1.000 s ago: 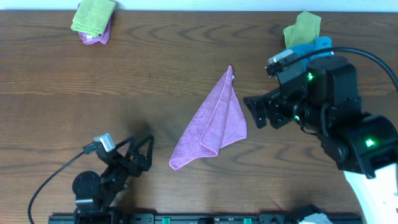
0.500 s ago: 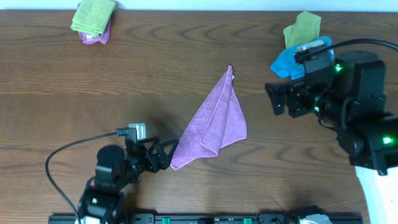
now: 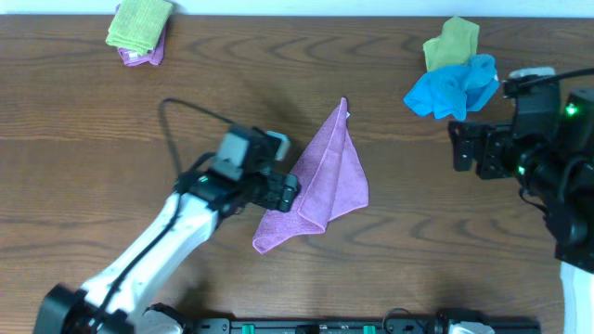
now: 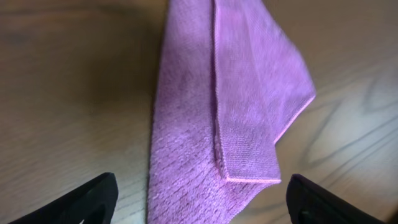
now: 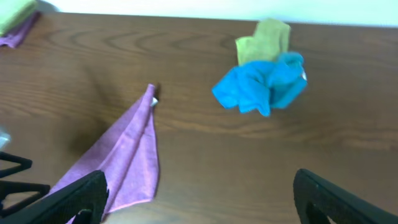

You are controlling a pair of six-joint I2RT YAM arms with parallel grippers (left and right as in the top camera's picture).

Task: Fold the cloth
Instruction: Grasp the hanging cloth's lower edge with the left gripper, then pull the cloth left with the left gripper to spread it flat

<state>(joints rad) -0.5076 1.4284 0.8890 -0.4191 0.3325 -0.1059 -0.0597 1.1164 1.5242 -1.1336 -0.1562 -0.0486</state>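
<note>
The cloth (image 3: 320, 186) is mauve-purple and lies folded into a long triangle at the table's middle, with a white tag (image 3: 348, 115) at its far tip. My left gripper (image 3: 290, 192) is open at the cloth's left edge, still well above it. In the left wrist view the cloth (image 4: 217, 93) fills the space between the two dark fingertips (image 4: 99, 198), and a folded flap ends in a hemmed corner. My right gripper (image 3: 459, 148) is open and well to the right of the cloth, holding nothing. The right wrist view shows the cloth (image 5: 124, 155) at lower left.
A bright blue cloth (image 3: 453, 85) lies crumpled at the back right, with a yellow-green cloth (image 3: 452, 42) touching it behind. At the back left, another yellow-green cloth (image 3: 139, 23) rests on a purple one (image 3: 144, 56). The left arm's black cable (image 3: 186, 116) loops above the table.
The left arm has swung from the front left up to the cloth's left edge. The right arm has drawn back to the right, uncovering the blue cloth. The cloth has not moved.
</note>
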